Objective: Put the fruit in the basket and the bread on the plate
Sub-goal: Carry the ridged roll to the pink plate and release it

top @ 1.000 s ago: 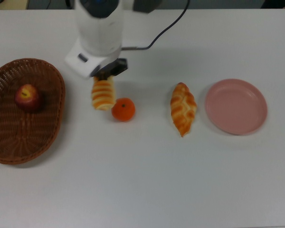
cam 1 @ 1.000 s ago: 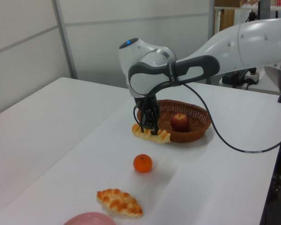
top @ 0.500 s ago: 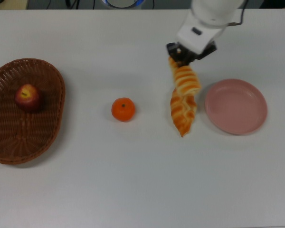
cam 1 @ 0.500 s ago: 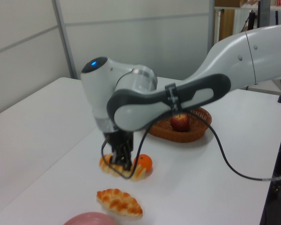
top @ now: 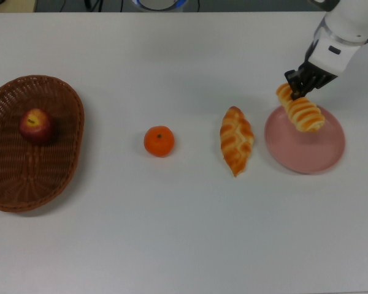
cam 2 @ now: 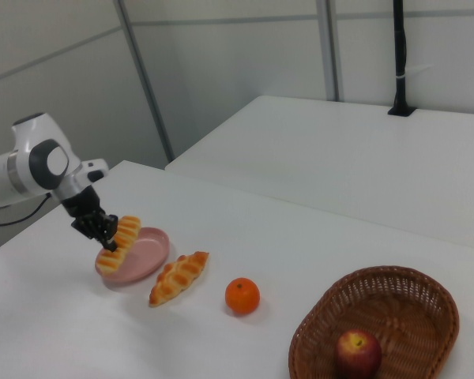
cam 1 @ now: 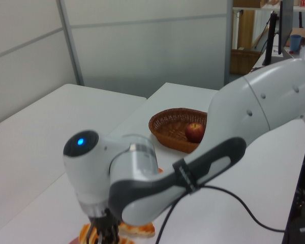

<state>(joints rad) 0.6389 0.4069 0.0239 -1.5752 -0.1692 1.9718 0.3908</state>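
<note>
Now the gripper [top: 299, 92] pinched the roll [top: 302, 111] by one end and held it over the upper left part of the plate [top: 306, 156], in the right of the top view. A second before, it had been gripping that roll near the basket [top: 12, 184] at the top view's left, beside the mandarin [top: 159, 141]; half a second before, it was carrying it above the pastry [top: 236, 140]. So the roll had crossed nearly half the table [top: 184, 245] and arrived at its goal. In the right view the roll [cam 2: 118, 241] hung tilted, its lower end close to the plate's [cam 2: 146, 257] near rim; whether it touched the plate could not be told.

Nothing else had shifted. The apple [top: 37, 125] lay in the basket at the top view's left, the mandarin sat on the table left of centre, well apart from the basket, and the pastry lay just left of the plate, not on it.

By my judgement, the task was about half done: one fruit was home and one bread was about to be released. Letting go of the roll came next; the mandarin and pastry remained.
</note>
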